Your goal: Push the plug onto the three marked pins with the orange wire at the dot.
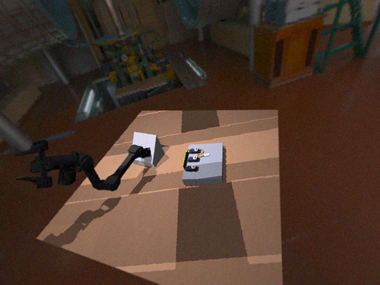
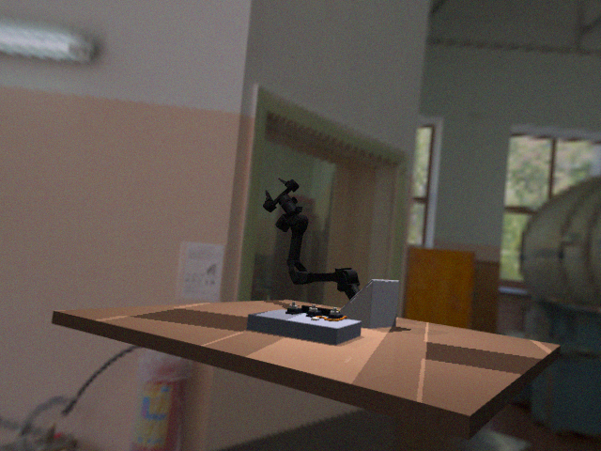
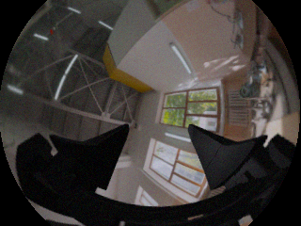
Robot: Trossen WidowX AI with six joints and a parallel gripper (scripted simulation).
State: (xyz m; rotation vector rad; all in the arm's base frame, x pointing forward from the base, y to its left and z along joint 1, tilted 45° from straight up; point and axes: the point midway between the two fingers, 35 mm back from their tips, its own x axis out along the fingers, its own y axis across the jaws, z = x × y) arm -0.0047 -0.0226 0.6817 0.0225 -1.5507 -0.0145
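Observation:
The grey-blue holder (image 1: 207, 173) (image 2: 291, 329) carries three dark servo motors with pale round tops. An orange lead (image 1: 203, 150) (image 2: 337, 318) loops from the end servo (image 1: 193, 150) to a small white plug (image 1: 206, 154) (image 2: 315, 318) lying on the holder's top. A yellow strip (image 1: 184, 159) runs along the holder's edge nearest the arm. The single pins, the coloured band's dot and the plug's holes are too small to tell. My gripper (image 1: 16, 166) (image 2: 273, 185) (image 3: 158, 127) is open and empty, high up and far from the holder, pointing away from it.
A pale wedge-shaped block (image 1: 143, 140) (image 2: 384, 305) stands beside the arm's base, a short way from the holder. The wooden table (image 1: 140, 232) (image 2: 388, 356) carries bands of shadow. The wrist view shows only the fingers, ceiling, walls and windows, with no holder or plug.

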